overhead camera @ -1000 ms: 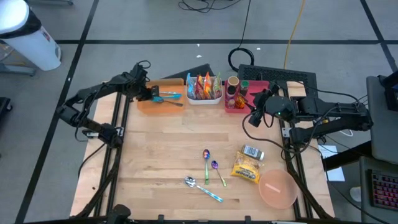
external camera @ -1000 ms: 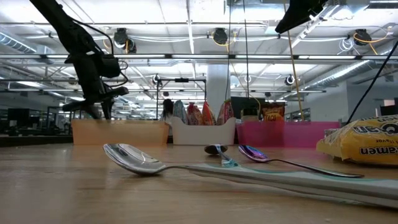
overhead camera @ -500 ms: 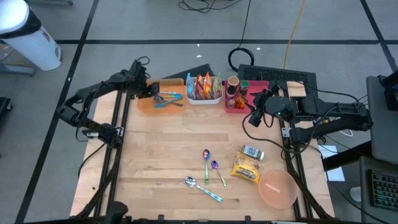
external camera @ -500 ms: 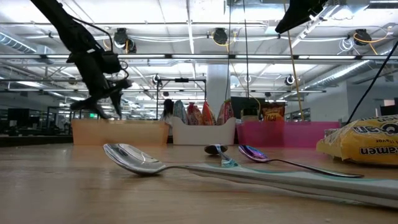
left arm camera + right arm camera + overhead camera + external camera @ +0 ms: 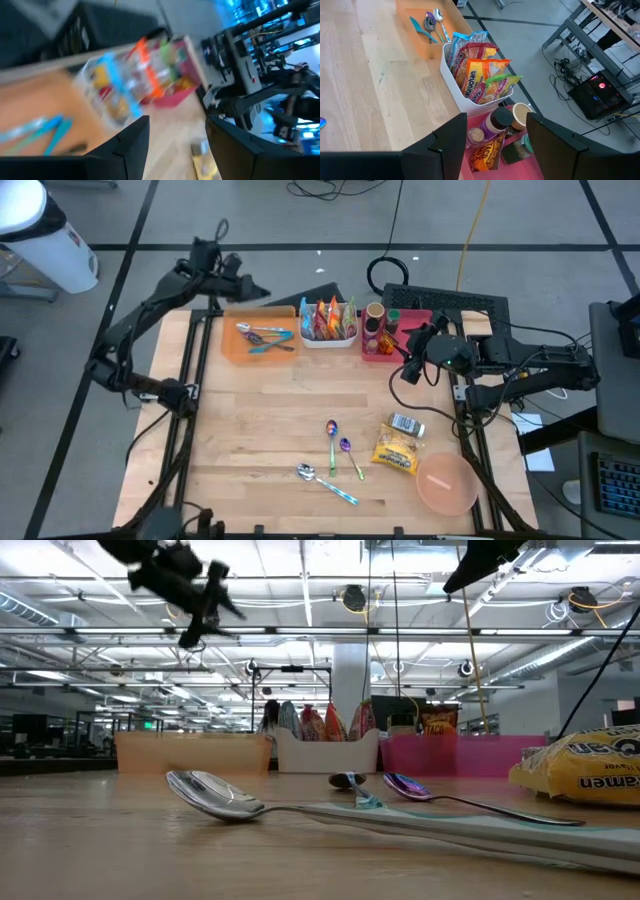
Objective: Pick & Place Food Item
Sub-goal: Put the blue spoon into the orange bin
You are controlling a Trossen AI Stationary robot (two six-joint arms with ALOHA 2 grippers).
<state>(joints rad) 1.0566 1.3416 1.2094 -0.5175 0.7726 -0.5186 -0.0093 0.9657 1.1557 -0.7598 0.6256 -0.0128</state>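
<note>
Yellow ramen packet (image 5: pixel 395 451) flat on the worktop (image 5: pixel 260 420), near the right edge, between a small can (image 5: pixel 405 424) on its far side and a pink bowl (image 5: pixel 446 483) on its near side. Slightly skewed to the worktop's edges; long axis probably running near-to-far with the far end tipped toward the can, though the shape looks close to square from above. Print side up.

Right claw (image 5: pixel 408 372) hanging above the worktop just beside the pink bin (image 5: pixel 385 330) — fingers parted, nothing between them. Packet well apart from it, straight toward the near edge.

Left claw (image 5: pixel 243 284) raised high over the far left corner, beyond the orange tray (image 5: pixel 258 340) with its cutlery — fingers apart, empty. Packet far off, diagonally across the worktop.
</note>
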